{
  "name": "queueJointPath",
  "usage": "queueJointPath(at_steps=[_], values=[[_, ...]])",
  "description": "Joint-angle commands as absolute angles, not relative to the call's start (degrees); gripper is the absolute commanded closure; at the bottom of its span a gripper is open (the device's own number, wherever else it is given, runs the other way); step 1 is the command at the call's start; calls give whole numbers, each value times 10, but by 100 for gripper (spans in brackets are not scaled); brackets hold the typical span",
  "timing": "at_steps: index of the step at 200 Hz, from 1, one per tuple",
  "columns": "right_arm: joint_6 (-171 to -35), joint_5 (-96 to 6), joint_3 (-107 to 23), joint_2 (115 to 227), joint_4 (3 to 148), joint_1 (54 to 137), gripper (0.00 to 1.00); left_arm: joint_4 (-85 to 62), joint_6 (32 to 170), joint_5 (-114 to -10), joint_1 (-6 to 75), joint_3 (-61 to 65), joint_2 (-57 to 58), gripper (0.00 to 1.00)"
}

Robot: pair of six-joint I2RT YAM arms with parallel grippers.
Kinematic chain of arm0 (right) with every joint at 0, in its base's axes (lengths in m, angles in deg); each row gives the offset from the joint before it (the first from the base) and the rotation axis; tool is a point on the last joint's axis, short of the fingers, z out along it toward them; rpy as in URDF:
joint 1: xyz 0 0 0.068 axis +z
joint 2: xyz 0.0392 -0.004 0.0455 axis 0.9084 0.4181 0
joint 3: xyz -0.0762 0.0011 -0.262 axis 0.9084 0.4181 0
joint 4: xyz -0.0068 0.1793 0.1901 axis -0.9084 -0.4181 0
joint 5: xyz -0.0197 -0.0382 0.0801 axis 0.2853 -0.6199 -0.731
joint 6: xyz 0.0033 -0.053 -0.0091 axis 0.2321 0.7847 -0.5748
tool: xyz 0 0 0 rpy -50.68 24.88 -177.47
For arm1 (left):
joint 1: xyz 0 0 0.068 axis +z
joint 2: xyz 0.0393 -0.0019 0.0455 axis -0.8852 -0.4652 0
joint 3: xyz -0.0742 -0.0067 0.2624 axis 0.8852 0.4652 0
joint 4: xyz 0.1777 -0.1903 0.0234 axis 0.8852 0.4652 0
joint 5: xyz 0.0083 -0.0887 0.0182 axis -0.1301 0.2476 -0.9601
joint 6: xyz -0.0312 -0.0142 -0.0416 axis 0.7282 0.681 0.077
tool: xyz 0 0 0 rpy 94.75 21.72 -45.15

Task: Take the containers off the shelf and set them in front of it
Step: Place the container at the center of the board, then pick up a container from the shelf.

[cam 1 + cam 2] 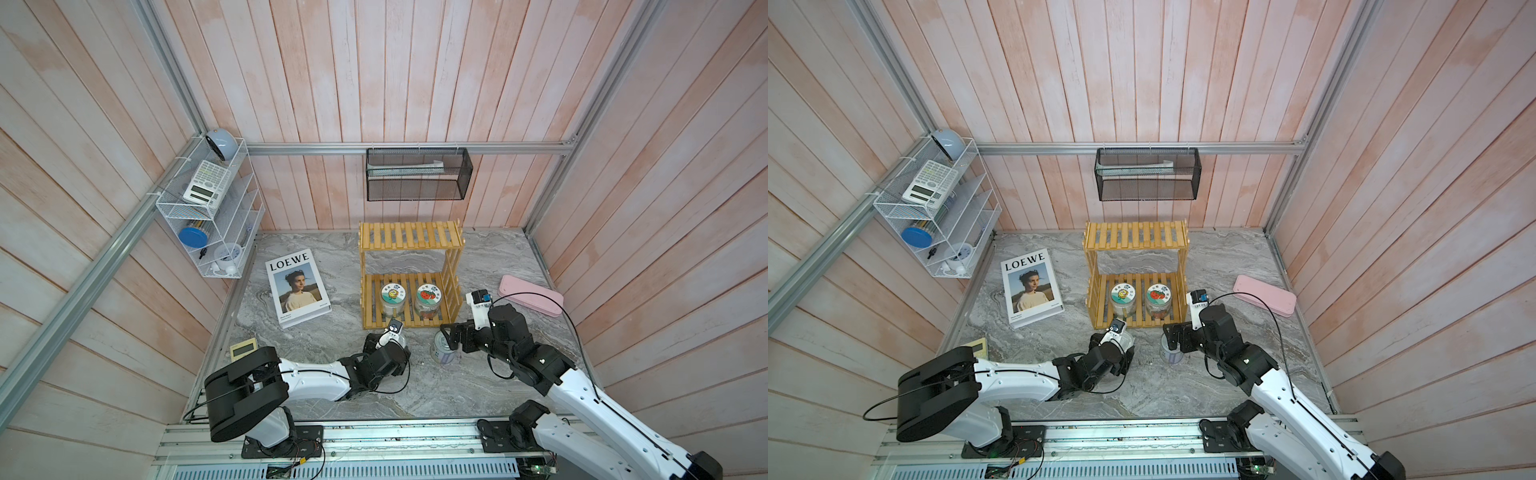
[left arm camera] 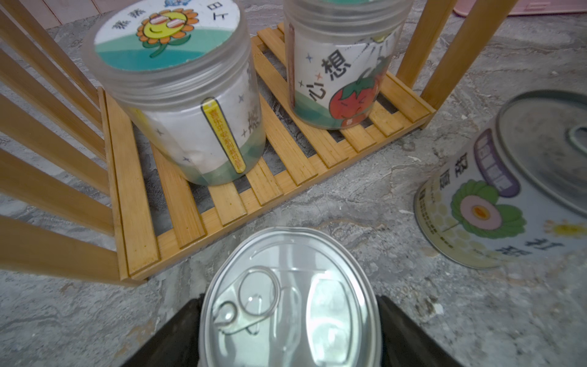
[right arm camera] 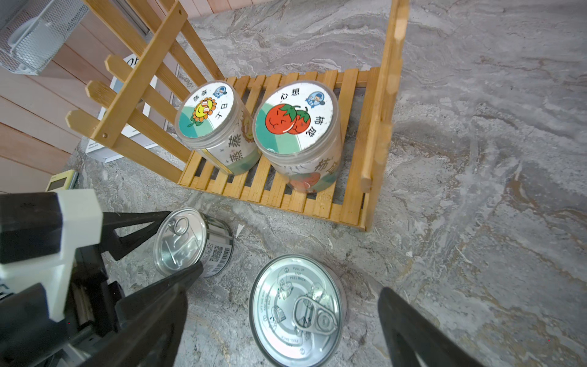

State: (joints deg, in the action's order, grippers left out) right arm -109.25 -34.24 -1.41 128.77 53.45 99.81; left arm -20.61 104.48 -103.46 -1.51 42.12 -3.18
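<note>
The wooden shelf (image 1: 409,241) stands at the back middle, top tier bare. On its lower tier stand two clear jars, one with a sunflower lid (image 1: 392,293) (image 3: 205,111) and one with a tomato lid (image 1: 428,295) (image 3: 297,120). Two tin cans stand on the table in front. My left gripper (image 2: 289,300) (image 3: 185,240) straddles the white-label can (image 2: 286,302) (image 3: 178,241), jaws wide on either side. My right gripper (image 3: 287,295) (image 1: 446,336) is open above the purple-label can (image 3: 297,311) (image 1: 441,353), clear of it.
A LOEWE book (image 1: 297,286) lies left of the shelf and a pink case (image 1: 531,296) to the right. A small beige device (image 1: 243,348) sits near the left arm. A white wire rack (image 1: 212,212) and a black mesh basket (image 1: 417,174) hang on the walls.
</note>
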Motion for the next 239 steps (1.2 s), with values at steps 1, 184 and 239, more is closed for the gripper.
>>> queueJointPath(at_steps=[1, 184, 239], values=[[-1075, -343, -55, 1302, 519, 1008, 2, -201, 1039, -1048, -13, 412, -31, 12], [-1149, -157, -324, 1644, 428, 1082, 2, -125, 1079, -996, 52, 447, 224, 0], [-1176, -129, -346, 1695, 439, 1080, 2, -97, 1086, -967, 93, 458, 290, 0]])
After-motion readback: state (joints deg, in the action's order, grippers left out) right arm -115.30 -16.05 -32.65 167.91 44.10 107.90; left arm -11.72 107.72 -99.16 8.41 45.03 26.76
